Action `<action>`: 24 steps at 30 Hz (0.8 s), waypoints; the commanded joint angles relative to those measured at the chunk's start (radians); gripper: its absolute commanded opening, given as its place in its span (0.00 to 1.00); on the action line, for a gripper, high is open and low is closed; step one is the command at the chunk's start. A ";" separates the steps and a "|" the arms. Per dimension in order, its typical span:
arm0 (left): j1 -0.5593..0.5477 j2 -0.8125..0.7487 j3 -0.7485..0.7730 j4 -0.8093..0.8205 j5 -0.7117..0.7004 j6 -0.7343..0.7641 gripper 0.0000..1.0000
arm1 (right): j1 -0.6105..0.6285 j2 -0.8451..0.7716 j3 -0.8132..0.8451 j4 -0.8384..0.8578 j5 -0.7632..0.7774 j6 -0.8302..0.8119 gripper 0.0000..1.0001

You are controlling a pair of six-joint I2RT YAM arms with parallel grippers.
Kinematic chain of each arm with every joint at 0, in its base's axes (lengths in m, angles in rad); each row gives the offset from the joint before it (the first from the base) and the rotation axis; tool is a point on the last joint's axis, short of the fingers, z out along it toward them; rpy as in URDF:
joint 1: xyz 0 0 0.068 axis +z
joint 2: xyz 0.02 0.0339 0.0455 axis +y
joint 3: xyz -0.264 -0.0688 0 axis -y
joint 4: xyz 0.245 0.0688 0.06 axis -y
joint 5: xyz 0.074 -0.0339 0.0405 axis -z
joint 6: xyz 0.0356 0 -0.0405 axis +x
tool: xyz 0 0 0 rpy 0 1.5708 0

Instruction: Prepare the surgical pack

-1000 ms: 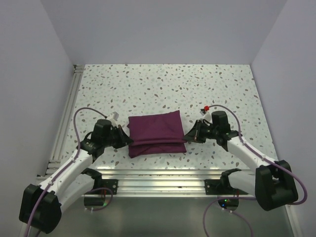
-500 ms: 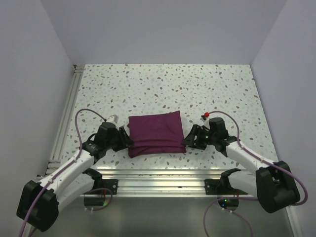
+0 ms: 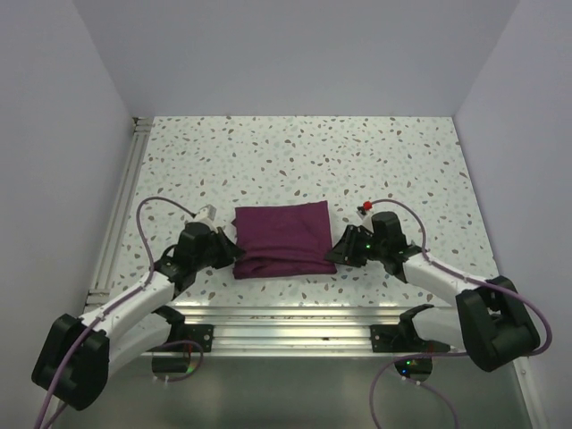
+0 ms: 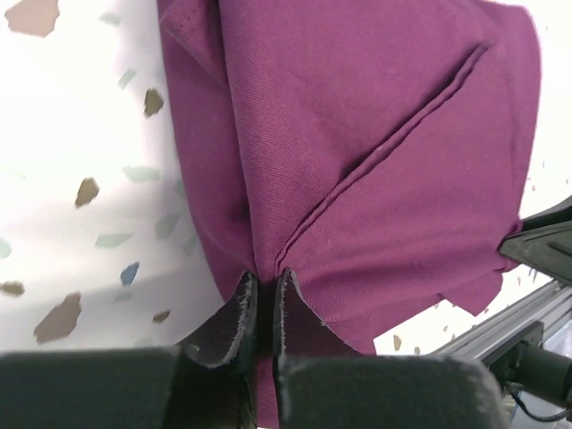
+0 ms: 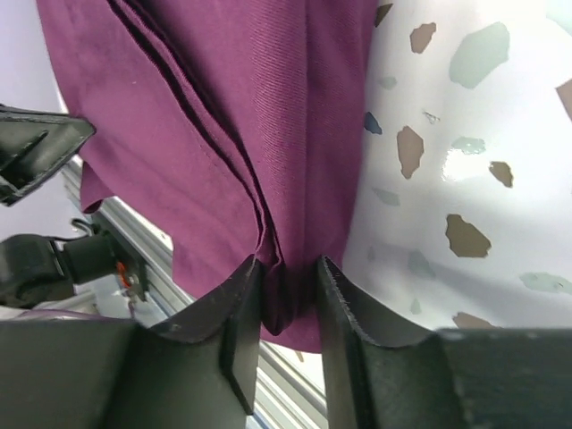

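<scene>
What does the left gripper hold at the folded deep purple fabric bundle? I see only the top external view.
Observer: In the left wrist view, the left gripper is shut on a thin fold at the edge of the folded deep purple fabric bundle.
Operator: And the right gripper?
Observer: It is closing on a thicker edge, with several stacked layers between its fingers.
</scene>
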 commanded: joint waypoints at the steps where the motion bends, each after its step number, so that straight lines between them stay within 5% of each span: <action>1: 0.001 0.073 -0.083 0.098 -0.027 0.002 0.00 | 0.007 0.055 -0.049 0.082 0.039 0.035 0.30; 11: 0.001 0.331 -0.009 0.273 -0.067 0.072 0.00 | 0.010 0.095 -0.057 0.132 0.094 0.060 0.25; 17: -0.006 0.625 0.219 0.399 -0.031 0.136 0.00 | 0.010 0.094 -0.040 0.158 0.177 0.087 0.24; 24: -0.007 0.702 0.474 0.266 -0.099 0.189 0.00 | 0.076 0.074 -0.038 0.159 0.227 0.115 0.23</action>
